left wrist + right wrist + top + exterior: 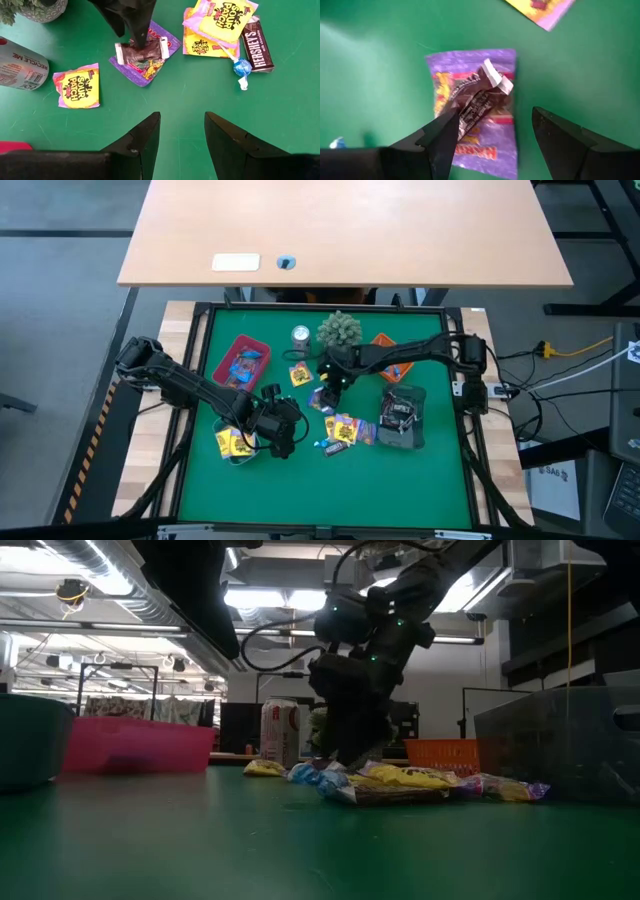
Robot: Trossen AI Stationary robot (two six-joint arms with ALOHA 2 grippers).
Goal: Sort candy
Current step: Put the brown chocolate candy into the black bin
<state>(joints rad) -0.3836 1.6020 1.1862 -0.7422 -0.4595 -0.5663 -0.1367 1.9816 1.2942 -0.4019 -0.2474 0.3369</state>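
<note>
High view: some candy (243,366) sits in trays; more lies loose on the tabletop (300,480). Right gripper (492,137) fingers wide over a brown bar (479,107); left gripper (182,135) fingers apart, empty.

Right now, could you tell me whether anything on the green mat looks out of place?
Yes: a dark brown mini bar lies tilted on top of a purple candy packet, two kinds stacked, directly under the open right gripper.

Small bar (479,106) atop flat packet (472,107), between right gripper (492,137) fingers.
</note>
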